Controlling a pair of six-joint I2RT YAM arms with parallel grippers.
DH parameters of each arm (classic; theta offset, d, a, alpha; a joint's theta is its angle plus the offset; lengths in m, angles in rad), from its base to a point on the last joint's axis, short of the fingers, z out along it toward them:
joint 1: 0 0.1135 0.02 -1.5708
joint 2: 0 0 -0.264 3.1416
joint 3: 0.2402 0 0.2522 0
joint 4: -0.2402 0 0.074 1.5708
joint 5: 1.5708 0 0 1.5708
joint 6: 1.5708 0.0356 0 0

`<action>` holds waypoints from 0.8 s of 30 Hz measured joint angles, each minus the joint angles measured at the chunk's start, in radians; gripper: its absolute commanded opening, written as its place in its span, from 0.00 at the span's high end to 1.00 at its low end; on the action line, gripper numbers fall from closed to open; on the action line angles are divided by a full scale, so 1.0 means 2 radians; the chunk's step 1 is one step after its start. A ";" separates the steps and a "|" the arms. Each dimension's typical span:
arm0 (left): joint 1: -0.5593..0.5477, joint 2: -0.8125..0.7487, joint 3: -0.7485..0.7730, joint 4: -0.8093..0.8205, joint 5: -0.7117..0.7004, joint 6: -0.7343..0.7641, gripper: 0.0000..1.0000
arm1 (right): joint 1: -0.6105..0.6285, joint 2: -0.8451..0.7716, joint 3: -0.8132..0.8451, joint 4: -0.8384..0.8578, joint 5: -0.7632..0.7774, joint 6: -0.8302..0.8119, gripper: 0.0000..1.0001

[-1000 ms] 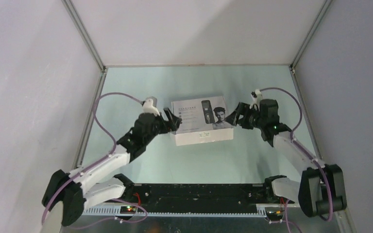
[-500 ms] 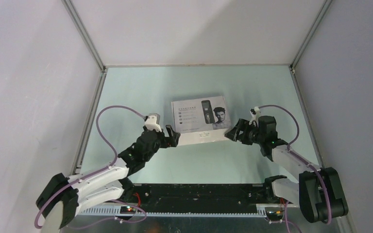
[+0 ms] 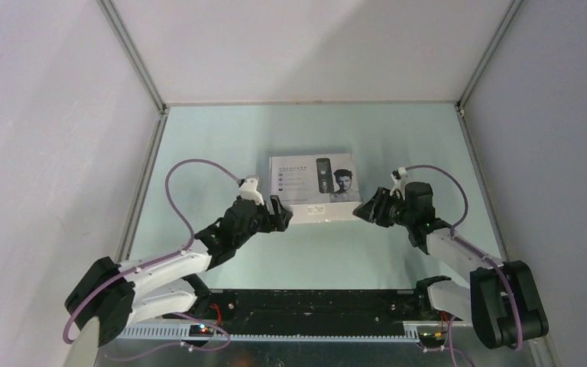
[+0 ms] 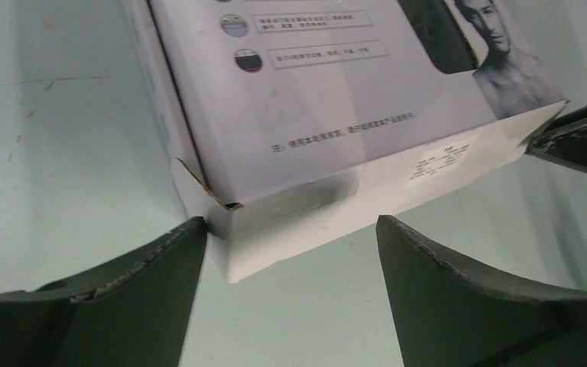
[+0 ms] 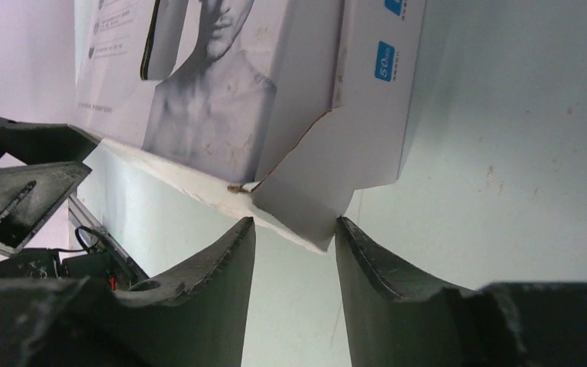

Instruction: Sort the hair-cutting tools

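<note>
Opening white printed cardboard box [image 3: 313, 180]: my left hand [image 3: 281, 217] wide at near-left corner, right hand [image 3: 365, 212] narrow astride near-right corner; must prise it open next.

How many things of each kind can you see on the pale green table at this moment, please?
White cardboard box with a printed lid: 1
Black two-finger grippers: 2 (left gripper, right gripper)
Total: 3
</note>
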 measured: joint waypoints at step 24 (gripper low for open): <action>-0.007 -0.023 0.116 -0.223 0.047 -0.099 0.18 | 0.029 -0.098 0.050 -0.200 0.011 0.060 0.57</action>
